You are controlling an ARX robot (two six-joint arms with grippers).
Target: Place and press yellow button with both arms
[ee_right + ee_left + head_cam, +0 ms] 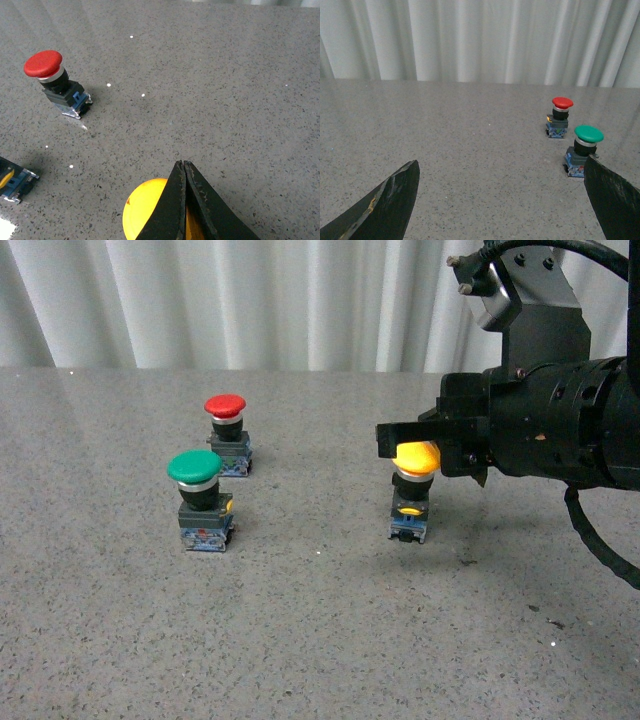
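The yellow button [413, 490] stands upright on the table right of centre, its cap glowing bright. My right gripper [385, 440] is shut and empty, with its closed fingers lying across the top of the cap. In the right wrist view the joined tips of the gripper [181, 164] reach over the yellow cap [142, 210]; I cannot tell how hard they bear on it. My left gripper [501, 161] is open over bare table with nothing between its fingers, and it is out of the front view.
A green-capped button [201, 500] stands at the left with a red-capped button [227, 434] just behind it. In the left wrist view the green button [585, 150] is close to one finger [612, 195]. A white curtain [250, 300] closes the back.
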